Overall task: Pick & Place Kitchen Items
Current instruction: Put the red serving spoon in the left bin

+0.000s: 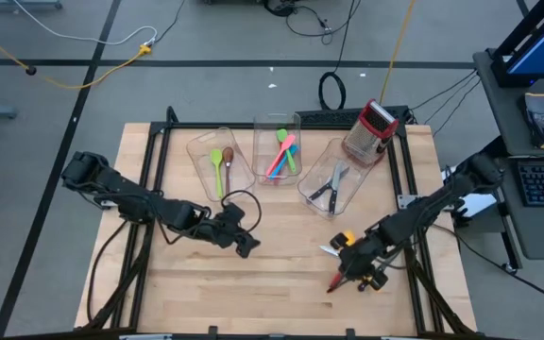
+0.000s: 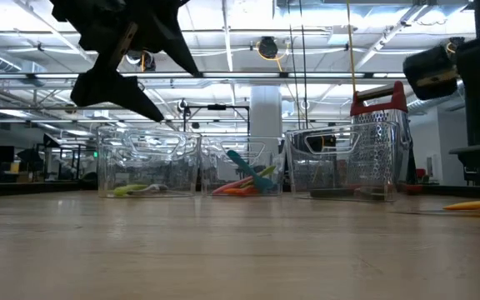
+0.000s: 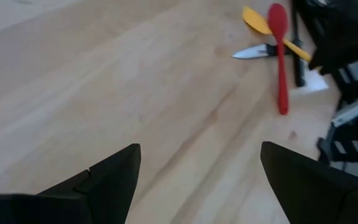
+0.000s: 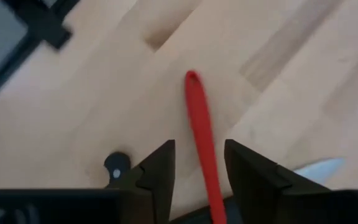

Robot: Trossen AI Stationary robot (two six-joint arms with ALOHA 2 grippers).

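Observation:
A red spoon, a yellow spatula and a black-handled knife lie flat on the wooden table near its right front. My right gripper hangs over them, pointing down. It is open, and its fingers stand on either side of the red spoon's handle. My left gripper hovers open above bare wood at the table's middle, with nothing between its fingers. Other utensils lie in three clear bins at the back. My right gripper comes from above, slanting down, with one finger on each side of the red spoon's handle, which lies flat on the table. The handle runs close by the other finger. Whether either finger touches it, I cannot tell.
The three clear bins stand in a row at the back: the left one with a green and a brown spoon, the middle one with coloured utensils, the right one with black-handled tools. A red-topped grater stands at the back right.

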